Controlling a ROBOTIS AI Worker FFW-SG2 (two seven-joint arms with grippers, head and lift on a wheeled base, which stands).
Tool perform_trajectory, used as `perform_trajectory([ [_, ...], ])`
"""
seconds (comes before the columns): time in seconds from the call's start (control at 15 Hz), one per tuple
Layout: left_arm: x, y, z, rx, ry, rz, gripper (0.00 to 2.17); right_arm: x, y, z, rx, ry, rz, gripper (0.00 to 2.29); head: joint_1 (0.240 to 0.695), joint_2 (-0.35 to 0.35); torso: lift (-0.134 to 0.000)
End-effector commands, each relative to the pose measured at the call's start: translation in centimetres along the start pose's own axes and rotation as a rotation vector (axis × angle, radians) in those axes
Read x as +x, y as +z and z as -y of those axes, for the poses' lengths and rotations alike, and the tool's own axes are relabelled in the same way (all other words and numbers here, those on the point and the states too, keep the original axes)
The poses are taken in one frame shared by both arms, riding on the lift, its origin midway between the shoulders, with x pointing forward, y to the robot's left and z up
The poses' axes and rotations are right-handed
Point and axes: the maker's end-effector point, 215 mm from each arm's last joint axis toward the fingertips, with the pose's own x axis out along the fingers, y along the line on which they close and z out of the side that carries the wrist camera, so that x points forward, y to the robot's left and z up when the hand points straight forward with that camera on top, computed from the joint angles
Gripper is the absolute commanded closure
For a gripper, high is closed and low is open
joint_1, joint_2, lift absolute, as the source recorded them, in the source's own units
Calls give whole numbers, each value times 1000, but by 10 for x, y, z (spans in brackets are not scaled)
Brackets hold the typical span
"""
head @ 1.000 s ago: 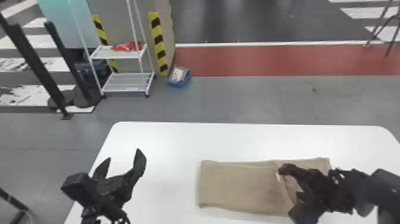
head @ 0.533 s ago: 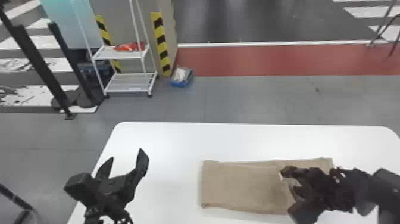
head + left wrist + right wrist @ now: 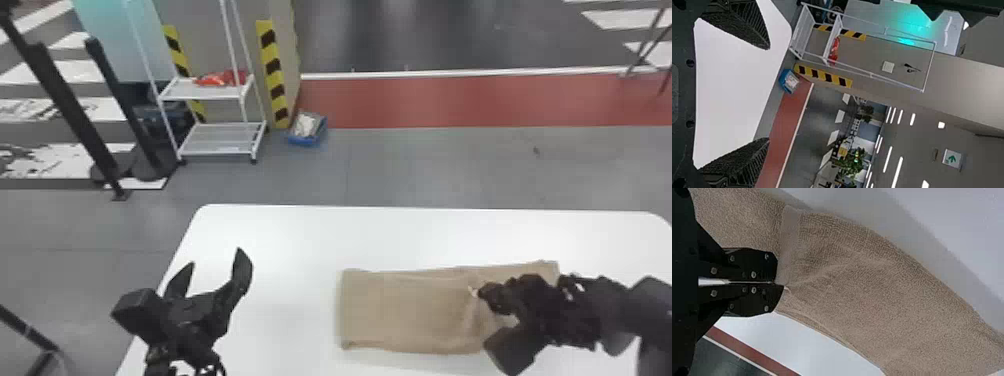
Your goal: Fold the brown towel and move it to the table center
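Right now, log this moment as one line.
right gripper: shut on brown towel | left gripper: open, left side of white table | towel: lying on table

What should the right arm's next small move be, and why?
I'd probably keep the right gripper shut and lift the hem. Its fingers are shut on that hem, which crosses the brown towel partway along, with more towel to its right. The towel's left end already looks flat and fairly straight, but this hem has only just been gripped and still needs moving.
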Motion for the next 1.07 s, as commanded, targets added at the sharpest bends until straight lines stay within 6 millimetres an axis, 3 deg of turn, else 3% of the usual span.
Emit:
perform_trajectory([
  [0.0,1,2,1,-3,-1,4,46,-4,-3,10,21,-25,3,1453,695,104,0],
  [0.27,3,4,2,-2,-1,8,46,-37,-31,66,101,-162,-10,1453,695,109,0],
  [0.33,3,4,2,-2,-1,8,46,-43,-41,70,115,-175,-18,1450,695,109,0],
  [0.4,3,3,3,-1,-4,6,46,-43,-47,63,114,-163,-30,1450,695,106,0],
  [0.47,3,1,3,-1,-7,2,46,-32,-44,42,113,-123,-29,1450,695,101,0],
  [0.67,3,-3,4,1,-13,-4,46,-4,-18,6,101,-47,-8,1450,695,80,0],
  [0.87,2,-5,4,4,-13,-9,46,-6,-23,19,121,-79,-15,1450,695,87,0],
  [1.0,2,-6,4,5,-14,-12,46,-28,-42,42,123,-138,-40,1450,695,89,0],
])
